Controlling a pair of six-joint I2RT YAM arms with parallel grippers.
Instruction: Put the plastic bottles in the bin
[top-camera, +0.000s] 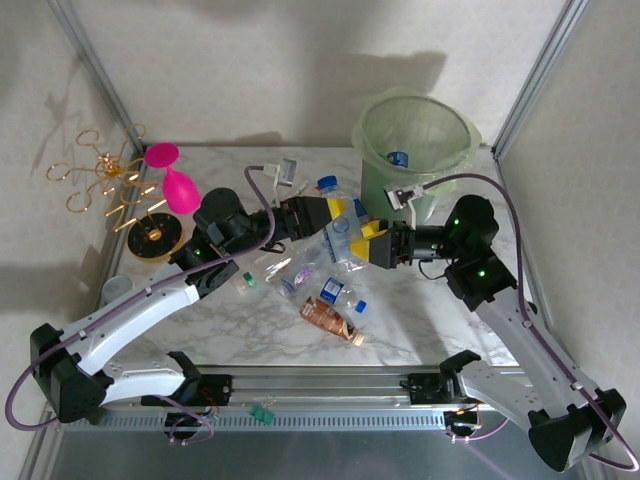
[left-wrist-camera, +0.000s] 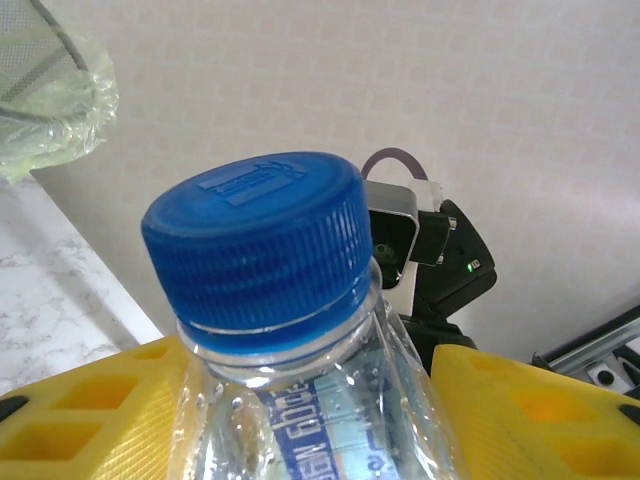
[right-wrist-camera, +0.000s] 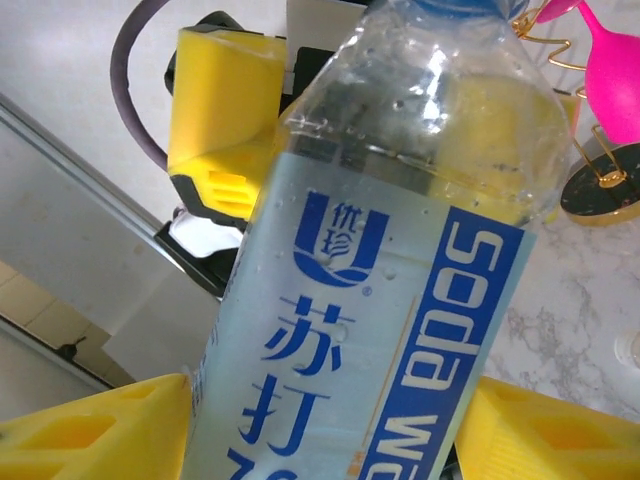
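Marble table (top-camera: 420, 320), soda bottle (top-camera: 338, 228) in left tool (left-wrist-camera: 310, 365), straddled by right tool (right-wrist-camera: 330, 395)

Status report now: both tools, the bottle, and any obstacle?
Left tool shut on blue-capped bottle, held in the air. Right tool around its label, grip unclear. Nothing over the bin.

Bright, even light from overhead casts soft grey shadows of the bin (top-camera: 378, 175) and the gold wire stand (top-camera: 128, 208) on the pale walls, while in the wrist views the soda water bottle (right-wrist-camera: 390, 280) shows small glints and the background behind it goes soft.
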